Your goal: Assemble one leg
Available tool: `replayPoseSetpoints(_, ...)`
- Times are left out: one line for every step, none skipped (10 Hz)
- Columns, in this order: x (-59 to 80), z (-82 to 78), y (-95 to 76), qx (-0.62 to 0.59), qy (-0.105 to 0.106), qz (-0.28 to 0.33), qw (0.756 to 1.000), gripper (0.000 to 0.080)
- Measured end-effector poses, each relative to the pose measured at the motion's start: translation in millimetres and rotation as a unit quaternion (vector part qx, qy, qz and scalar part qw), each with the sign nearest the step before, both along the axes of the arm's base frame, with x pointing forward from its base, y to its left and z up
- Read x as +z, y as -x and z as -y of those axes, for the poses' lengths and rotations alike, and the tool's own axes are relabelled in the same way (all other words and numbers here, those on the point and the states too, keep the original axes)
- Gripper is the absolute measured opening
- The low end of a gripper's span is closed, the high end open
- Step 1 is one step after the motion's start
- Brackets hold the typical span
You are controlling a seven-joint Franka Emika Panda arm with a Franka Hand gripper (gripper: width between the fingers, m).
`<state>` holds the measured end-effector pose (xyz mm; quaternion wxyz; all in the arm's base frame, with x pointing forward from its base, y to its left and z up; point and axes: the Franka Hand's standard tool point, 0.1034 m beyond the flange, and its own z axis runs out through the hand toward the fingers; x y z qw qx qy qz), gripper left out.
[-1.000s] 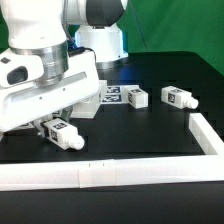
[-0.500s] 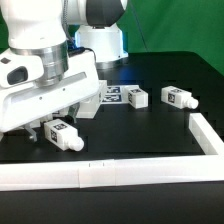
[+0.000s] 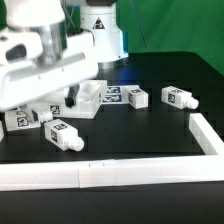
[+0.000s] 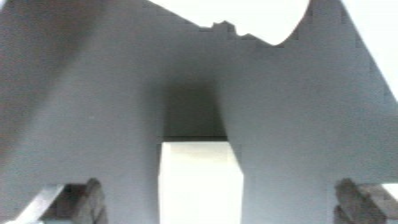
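Several white tagged legs lie on the black table. One leg lies near the front left, just below my gripper. Another leg lies at the far left, and two more lie to the right. The white panel lies behind my hand. In the wrist view my gripper is open, with its fingertips far apart. A blurred white strip shows between them, touching neither. I cannot tell which part it is.
The marker board lies at the back, beside the panel. A low white wall runs along the front and up the exterior view's right side. The arm's base stands at the back centre.
My hand has lifted off the table, blurred by motion. The leg at the far left now shows. The front-left leg has not moved.
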<state>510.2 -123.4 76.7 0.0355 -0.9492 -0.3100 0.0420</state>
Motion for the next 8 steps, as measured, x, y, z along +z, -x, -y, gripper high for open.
replayPoseSetpoints(14.0,9.2,2.1,-0.007,0.004,0.01,1.0,0.0649)
replayPoseSetpoints(20.7,14.4,19.1,-0.018,0.006,0.007,1.0,0.0649)
replayPoseSetpoints(22.4,18.5,27.7,-0.019,0.005,0.005,1.0,0.0649)
replayPoseSetpoints(21.0,18.2,27.4,-0.019,0.005,0.004,1.0,0.0649)
replayPoseSetpoints(20.6,17.2,27.4,-0.018,0.005,0.003,1.0,0.0649)
replayPoseSetpoints(20.2,17.1,27.9,-0.018,0.005,0.003,1.0,0.0649)
replayPoseSetpoints(18.6,16.5,29.7,-0.02,0.005,0.003,1.0,0.0649)
replayPoseSetpoints(11.6,13.9,40.7,-0.04,0.014,0.025,0.999,0.0649)
